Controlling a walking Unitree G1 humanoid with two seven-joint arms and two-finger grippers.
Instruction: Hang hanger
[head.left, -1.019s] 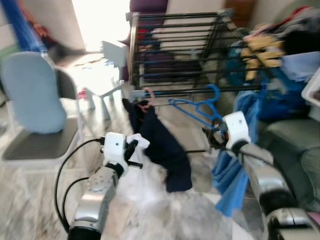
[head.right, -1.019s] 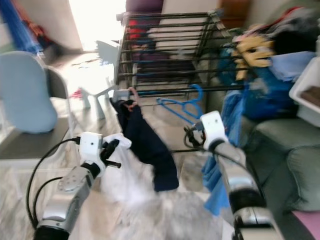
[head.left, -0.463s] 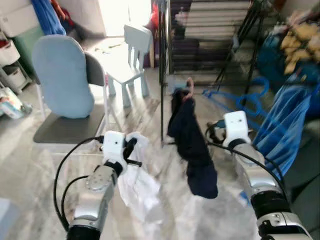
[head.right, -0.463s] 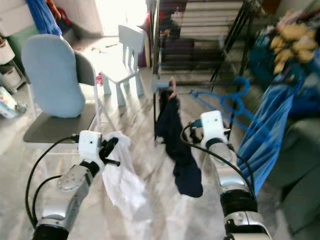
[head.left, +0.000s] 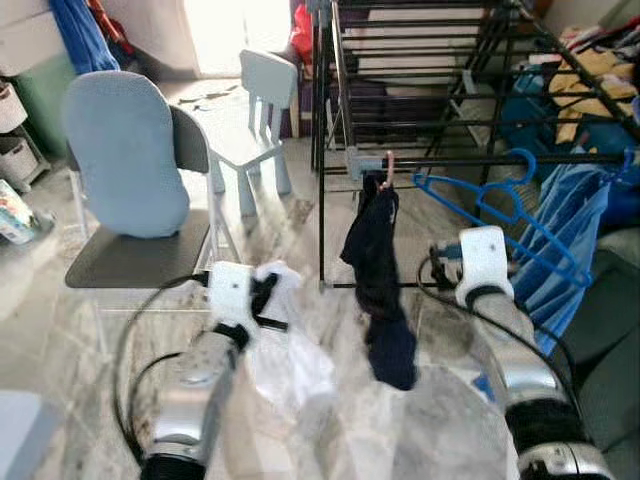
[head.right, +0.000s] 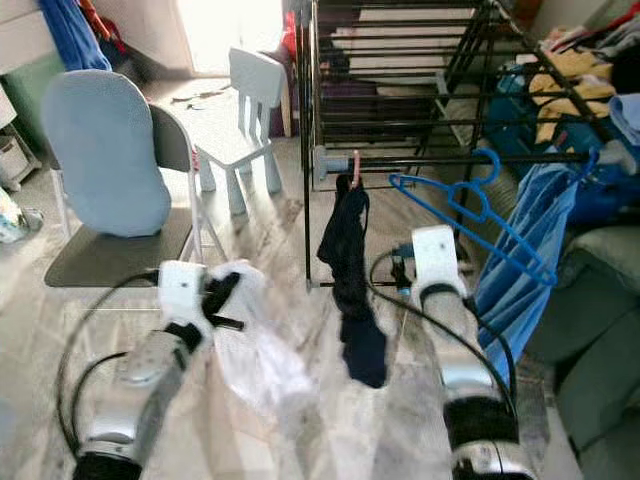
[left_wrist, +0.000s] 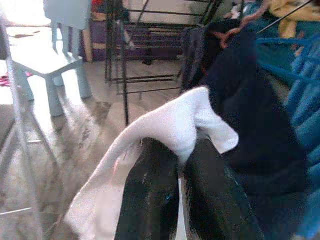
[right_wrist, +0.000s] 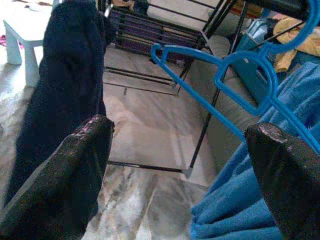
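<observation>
Blue plastic hanger (head.left: 500, 205), black metal rack (head.left: 420, 75), glossy floor (head.left: 300, 225).

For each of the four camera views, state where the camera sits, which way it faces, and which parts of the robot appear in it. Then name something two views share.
Left eye view: on the head, looking forward and down at the drying rack; both silver arms show.
Right eye view: the other eye, same scene, slightly shifted.
Left wrist view: along the left gripper, shut on a white cloth.
Right wrist view: along the open right gripper, toward the blue hanger.
Shared: the dark garment on the rack appears in both wrist views.
</observation>
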